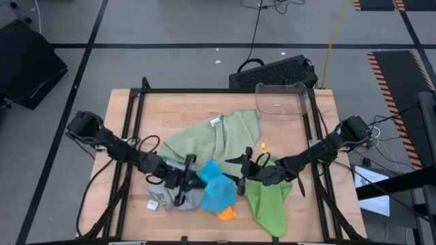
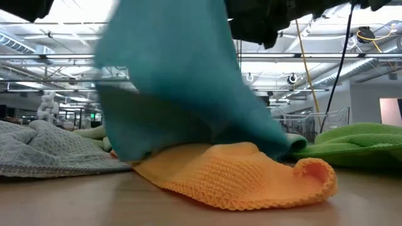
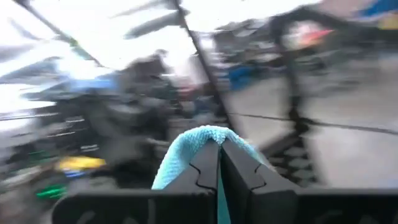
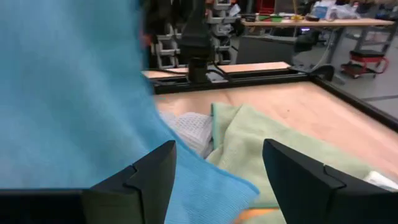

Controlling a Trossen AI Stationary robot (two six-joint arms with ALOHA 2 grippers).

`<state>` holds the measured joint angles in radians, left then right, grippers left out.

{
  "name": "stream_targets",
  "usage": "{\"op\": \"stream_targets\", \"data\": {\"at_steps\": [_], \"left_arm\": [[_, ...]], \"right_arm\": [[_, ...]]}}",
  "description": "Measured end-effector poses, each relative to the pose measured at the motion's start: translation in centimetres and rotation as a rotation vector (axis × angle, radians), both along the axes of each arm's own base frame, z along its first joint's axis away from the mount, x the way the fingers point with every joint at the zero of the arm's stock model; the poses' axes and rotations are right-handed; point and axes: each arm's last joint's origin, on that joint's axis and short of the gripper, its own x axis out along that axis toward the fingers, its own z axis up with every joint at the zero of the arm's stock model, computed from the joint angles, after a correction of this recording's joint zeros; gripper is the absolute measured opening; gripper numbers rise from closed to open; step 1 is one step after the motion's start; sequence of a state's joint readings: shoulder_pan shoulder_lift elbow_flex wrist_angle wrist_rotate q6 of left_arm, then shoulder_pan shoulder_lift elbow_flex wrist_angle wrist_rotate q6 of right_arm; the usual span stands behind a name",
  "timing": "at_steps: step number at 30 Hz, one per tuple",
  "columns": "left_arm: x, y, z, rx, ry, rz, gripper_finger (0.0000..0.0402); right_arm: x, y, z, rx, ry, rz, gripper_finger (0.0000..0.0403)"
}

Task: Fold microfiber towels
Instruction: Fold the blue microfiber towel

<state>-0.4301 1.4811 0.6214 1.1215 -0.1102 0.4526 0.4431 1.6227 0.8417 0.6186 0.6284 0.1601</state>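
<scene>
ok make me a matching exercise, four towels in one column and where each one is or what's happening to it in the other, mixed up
Things:
1. blue towel
2. orange towel
3. lime green towel
4. sage green towel

Places or states:
A. spread over the middle of the table
B. lying under the right tool
C. pinched in the shut left tool, hanging
D. on the wood at the front edge, under the hanging towel

Pairs: 1-C, 2-D, 3-B, 4-A

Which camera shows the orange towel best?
The low view: the orange towel lies right up front, under the hanging blue towel. The high view shows only a corner of it. The left wrist view misses it; the right wrist barely catches its edge.
</scene>
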Motion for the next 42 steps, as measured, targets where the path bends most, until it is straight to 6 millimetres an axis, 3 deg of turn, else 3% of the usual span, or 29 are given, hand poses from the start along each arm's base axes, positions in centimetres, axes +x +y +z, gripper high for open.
{"op": "stream_targets", "data": {"at_steps": [4, 9, 12, 17, 21, 24, 31, 42], "left_arm": [[0.3, 2.7, 2.9, -0.015, -0.028, 0.214, 0.0005], [0.2, 7.3, 6.2, -0.05, 0.096, 0.432, 0.0008], [-0.3, 8.7, 6.7, -0.117, 0.216, 0.407, 0.0004], [-0.8, 5.9, 6.4, -0.13, 0.287, -0.029, 0.0006], [-1.2, 2.7, 5.1, -0.055, 0.376, -0.211, 0.0005], [-1.5, 1.2, 3.8, -0.009, 0.472, -0.16, 0.0011], [-2.2, -0.3, 0.6, 0.014, 0.727, 0.039, 0.0006], [-0.7, -1.7, -2.1, 0.083, 0.759, 0.043, 0.001]], "right_arm": [[0.1, 0.0, 0.1, -0.034, -0.021, -0.021, 0.0233], [-0.1, 0.0, 0.9, -0.123, -0.068, -0.131, 0.0233], [-0.2, 0.2, 1.0, -0.159, -0.067, -0.135, 0.0233], [-0.3, 0.2, 0.6, -0.176, -0.032, -0.151, 0.0233], [-0.3, 0.3, 1.0, -0.173, -0.064, -0.151, 0.0233], [-0.2, 0.6, 1.2, -0.161, -0.082, -0.091, 0.0233], [0.4, 1.1, 1.7, -0.044, -0.112, 0.151, 0.0233], [2.7, -0.7, -2.9, 0.236, 0.021, 0.203, 0.0233]]}}
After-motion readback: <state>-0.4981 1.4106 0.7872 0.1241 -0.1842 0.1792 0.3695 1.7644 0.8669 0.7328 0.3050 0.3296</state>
